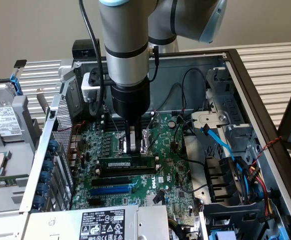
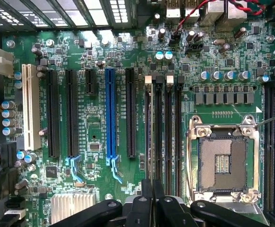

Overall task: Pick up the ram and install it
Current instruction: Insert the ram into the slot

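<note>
The hand [image 1: 134, 146] is down inside the open case, its fingers drawn close together and, as far as I can make out, pinching the top edge of the ram [image 1: 126, 163] near the middle of its length. The ram stands on edge along one of the black memory slots [image 2: 168, 137], seemingly the one nearest the blue expansion slot [image 2: 110, 113]. I cannot tell whether it is seated or only resting in the slot's mouth. That is where the worry lies. If the stick sits a shade off the slot, or its notch misses the key, a downward press would bend the board or scrape the contacts rather than seat it. A grip at one spot could also let it rock, so one end goes in while the other rides high. The bare processor socket [image 2: 222, 163] lies just beside the slots, and a sideways slip could put the fingers onto it. The motherboard [image 1: 170, 185] might flex under a hard push.
</note>
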You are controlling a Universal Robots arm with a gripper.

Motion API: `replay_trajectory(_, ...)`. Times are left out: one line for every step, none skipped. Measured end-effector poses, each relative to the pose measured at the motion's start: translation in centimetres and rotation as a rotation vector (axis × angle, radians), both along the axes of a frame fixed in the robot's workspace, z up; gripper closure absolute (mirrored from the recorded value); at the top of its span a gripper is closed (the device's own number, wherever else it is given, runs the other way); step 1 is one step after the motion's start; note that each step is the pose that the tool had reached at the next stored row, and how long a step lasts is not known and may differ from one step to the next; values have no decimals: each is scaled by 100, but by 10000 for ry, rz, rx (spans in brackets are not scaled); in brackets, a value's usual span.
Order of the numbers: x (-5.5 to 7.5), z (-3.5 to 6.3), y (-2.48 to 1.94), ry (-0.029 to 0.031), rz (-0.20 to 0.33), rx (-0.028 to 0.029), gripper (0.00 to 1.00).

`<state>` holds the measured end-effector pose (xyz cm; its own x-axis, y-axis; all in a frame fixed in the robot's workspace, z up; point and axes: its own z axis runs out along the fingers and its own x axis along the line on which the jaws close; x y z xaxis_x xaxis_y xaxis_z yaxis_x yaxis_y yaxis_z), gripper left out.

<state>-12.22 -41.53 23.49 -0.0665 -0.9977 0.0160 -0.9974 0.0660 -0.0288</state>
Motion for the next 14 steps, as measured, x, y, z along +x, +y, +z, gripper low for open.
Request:
replay_trajectory(-1, 0, 0, 0, 8, 0, 88)
replay_trajectory(-1, 0, 0, 0, 34, 0, 88)
replay_trajectory(-2, 1, 0, 1, 72, -1, 88)
replay_trajectory(-3, 1, 0, 1, 117, -1, 88)
replay_trajectory(-3, 0, 0, 0, 169, -1, 88)
replay_trajectory(-3, 0, 0, 0, 226, -1, 88)
replay_trajectory(-4, 0, 0, 0, 254, 0, 88)
replay_trajectory(-4, -1, 0, 0, 257, 0, 88)
replay_trajectory(-4, -3, -1, 0, 258, 0, 88)
replay_trajectory(-4, -6, -1, 0, 259, 0, 88)
replay_trajectory(-4, -10, 0, 1, 259, -1, 88)
replay_trajectory(-4, -14, 0, 0, 259, -1, 88)
replay_trajectory(-4, -17, -1, 1, 259, -1, 88)
replay_trajectory(-4, -18, -1, 2, 259, -3, 88)
